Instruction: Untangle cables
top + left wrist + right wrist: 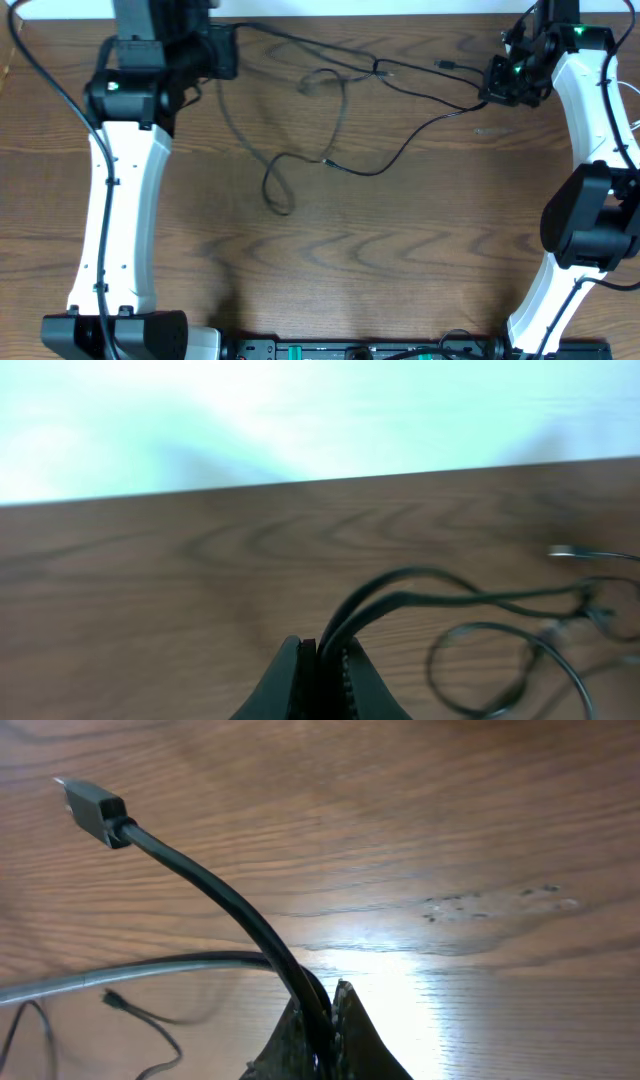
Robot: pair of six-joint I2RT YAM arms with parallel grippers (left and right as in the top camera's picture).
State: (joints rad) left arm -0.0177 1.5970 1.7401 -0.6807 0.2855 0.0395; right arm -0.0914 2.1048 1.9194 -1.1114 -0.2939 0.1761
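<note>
Counted: two grippers, two cables, one wooden table (400, 260).

Nearest the bases, a loop of black cable (100, 978) lies slack mid-table. Beyond it, the black cable (200, 877) is strung across the far half between the grippers.

Left gripper (318, 678), far left: jaws pinched tight on a doubled bend of black cable, two strands leaving. Right gripper (335, 1015), far right: jaws clamped on the black cable a short way back from its plug (92, 802).

The spot where the cables cross is hard to trace from overhead. Left wrist view is blurred. From overhead, the left fingers show as a dark block beside the wrist.
</note>
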